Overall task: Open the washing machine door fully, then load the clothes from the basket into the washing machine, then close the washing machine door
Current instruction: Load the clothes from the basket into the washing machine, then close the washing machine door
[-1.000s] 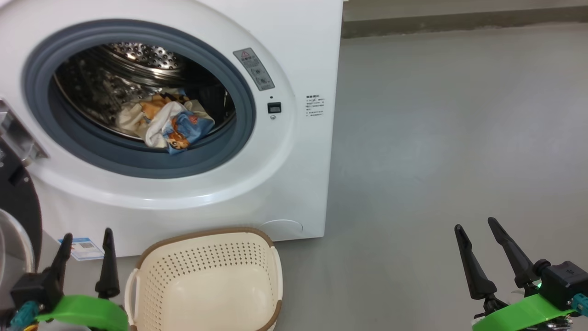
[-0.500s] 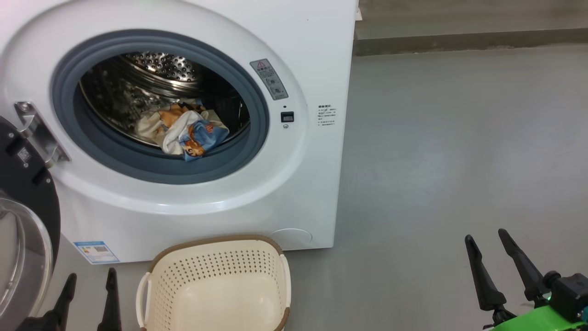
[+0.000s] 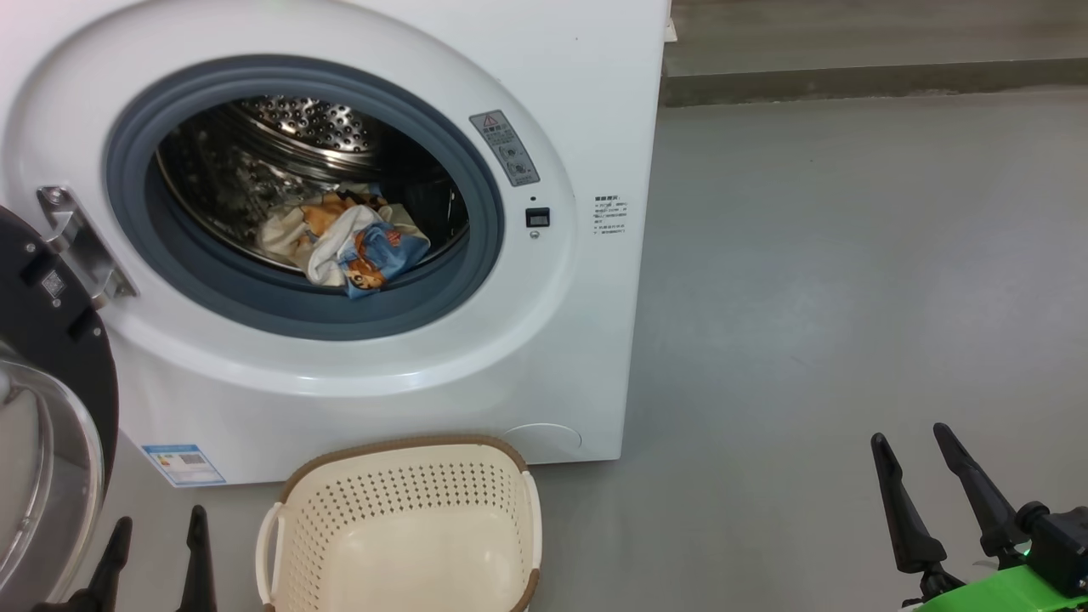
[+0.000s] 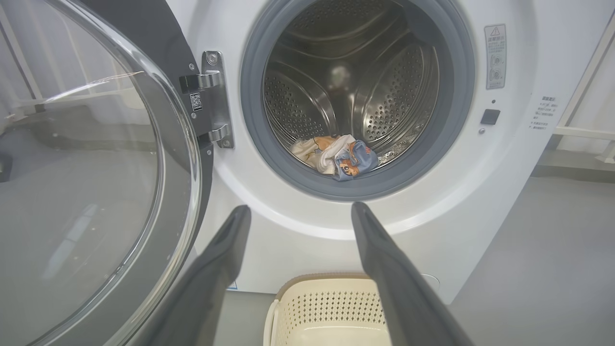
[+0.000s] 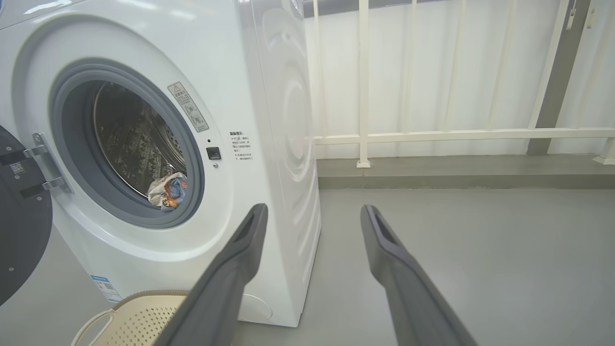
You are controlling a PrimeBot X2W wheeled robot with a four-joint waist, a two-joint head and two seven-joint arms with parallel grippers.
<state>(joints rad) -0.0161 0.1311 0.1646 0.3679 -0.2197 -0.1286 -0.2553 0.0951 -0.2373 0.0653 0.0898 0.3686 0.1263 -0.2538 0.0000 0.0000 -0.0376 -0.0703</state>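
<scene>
Washing machine door (image 3: 53, 340) hangs open at left, clothes (image 3: 361, 246) lie in the drum (image 3: 306, 127), basket (image 3: 399, 476) stands on the floor (image 3: 807, 255) before the washing machine (image 3: 578, 85); left jaws and right jaws released

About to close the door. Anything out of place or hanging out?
One thing: the clothes sit at the very front of the drum, and the blue piece's corner seems to lie on the grey gasket, where the door might pinch it. The basket stands upright and empty.
</scene>
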